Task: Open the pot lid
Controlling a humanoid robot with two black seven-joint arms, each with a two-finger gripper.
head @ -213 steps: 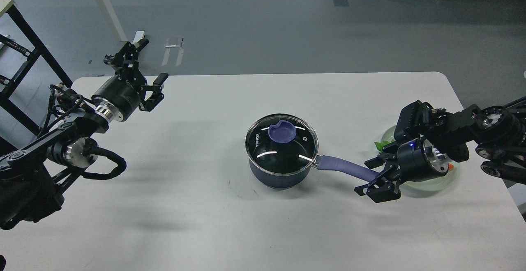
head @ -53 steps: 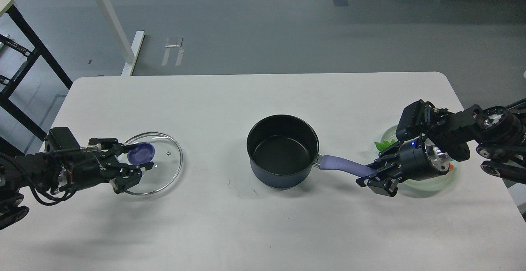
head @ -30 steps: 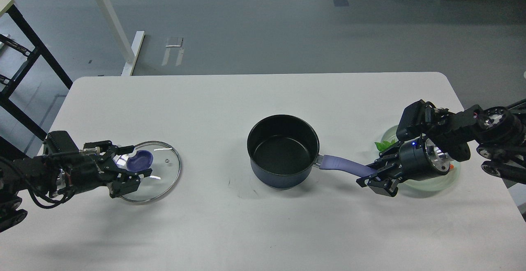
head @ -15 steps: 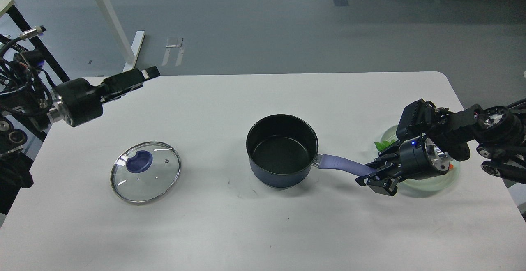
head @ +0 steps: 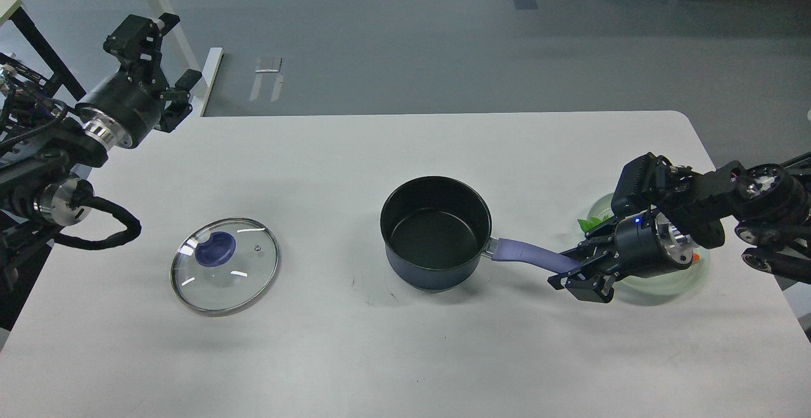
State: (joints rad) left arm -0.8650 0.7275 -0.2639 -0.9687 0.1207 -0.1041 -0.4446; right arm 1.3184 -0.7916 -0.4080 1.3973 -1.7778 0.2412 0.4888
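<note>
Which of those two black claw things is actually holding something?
The right end effector, shut on the pot by its handle. The left end effector is raised, open and empty, far from the lid.

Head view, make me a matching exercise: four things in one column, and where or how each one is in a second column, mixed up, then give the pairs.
Things:
1. lid
2. pot
3. left gripper
4. right gripper

States:
A. closed on the end of the lavender-blue handle
B. flat on the table, left of the pot, knob up
C. raised past the table's far left corner, fingers apart, holding nothing
D. uncovered, black inside showing, near the table's middle

Pairs: 1-B, 2-D, 3-C, 4-A
</note>
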